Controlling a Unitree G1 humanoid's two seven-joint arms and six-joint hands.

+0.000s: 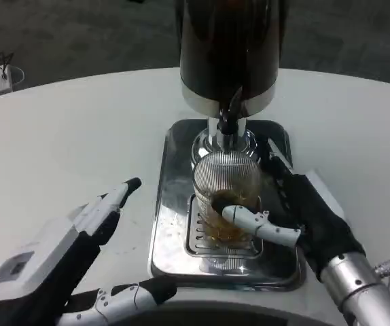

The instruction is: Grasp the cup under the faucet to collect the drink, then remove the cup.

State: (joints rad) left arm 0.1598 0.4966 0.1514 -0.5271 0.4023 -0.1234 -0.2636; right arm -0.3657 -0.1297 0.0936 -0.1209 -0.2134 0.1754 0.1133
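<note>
Now right hand seen open around cup, thumb laid across front of glass, other fingers hidden behind it; cup not yet gripped. Left hand held open near front left of tray, fingers spread, nothing held, well apart from cup. Cup stood upright on tray grate, directly under faucet of dark dispenser; amber drink seen in lower part. Tray set on white table, below dispenser.

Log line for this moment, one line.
right hand: open around ribbed clear glass cup | cup: amber drink, under faucet | left hand: open, off tray
</note>
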